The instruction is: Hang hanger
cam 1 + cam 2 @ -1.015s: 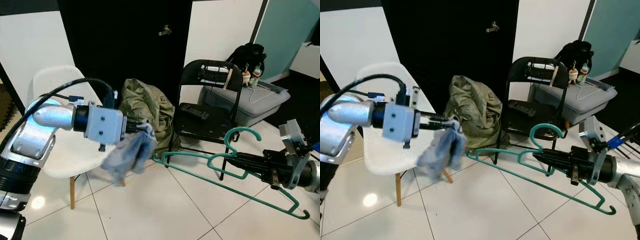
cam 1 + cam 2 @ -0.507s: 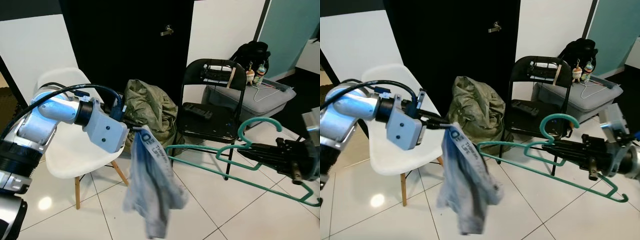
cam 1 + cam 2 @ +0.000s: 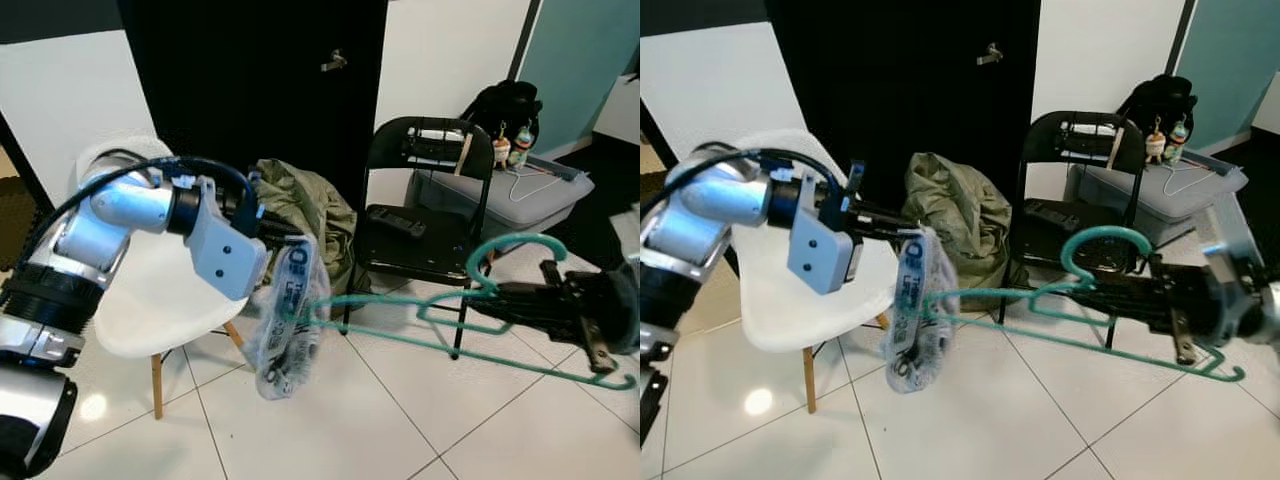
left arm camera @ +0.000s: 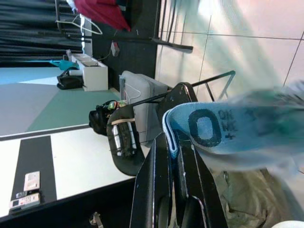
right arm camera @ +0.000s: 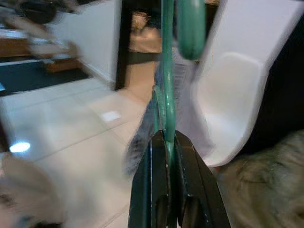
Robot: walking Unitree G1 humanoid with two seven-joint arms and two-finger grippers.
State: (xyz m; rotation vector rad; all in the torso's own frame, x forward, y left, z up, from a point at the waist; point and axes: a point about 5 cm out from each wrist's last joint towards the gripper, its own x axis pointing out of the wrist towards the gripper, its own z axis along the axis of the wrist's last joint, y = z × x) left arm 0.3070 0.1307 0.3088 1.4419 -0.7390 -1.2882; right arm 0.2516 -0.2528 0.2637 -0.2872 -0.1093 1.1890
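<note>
A light blue garment [image 3: 285, 318] hangs from my left gripper [image 3: 285, 236], which is shut on its collar band; the collar [image 4: 209, 128] with large printed lettering sits between the fingers [image 4: 156, 190]. My right gripper [image 3: 505, 297] is shut on a green plastic hanger [image 3: 440, 312] and holds it about level at mid-height, hook [image 3: 515, 250] upward. The hanger's left end [image 3: 932, 298] touches or enters the hanging garment. The green bar [image 5: 166, 90] runs straight out from the shut fingertips [image 5: 154, 156].
A white shell chair [image 3: 150, 300] stands behind my left arm. An olive bag [image 3: 305, 215] lies against the black door [image 3: 250, 80]. A black folding chair [image 3: 420, 210] stands behind the hanger, and a grey storage box [image 3: 520, 195] and black backpack [image 3: 500, 105] sit at back right. White tile floor [image 3: 380, 420] lies below.
The garment now hangs bunched and shorter. The hanger swung left and its left end now meets the garment.
</note>
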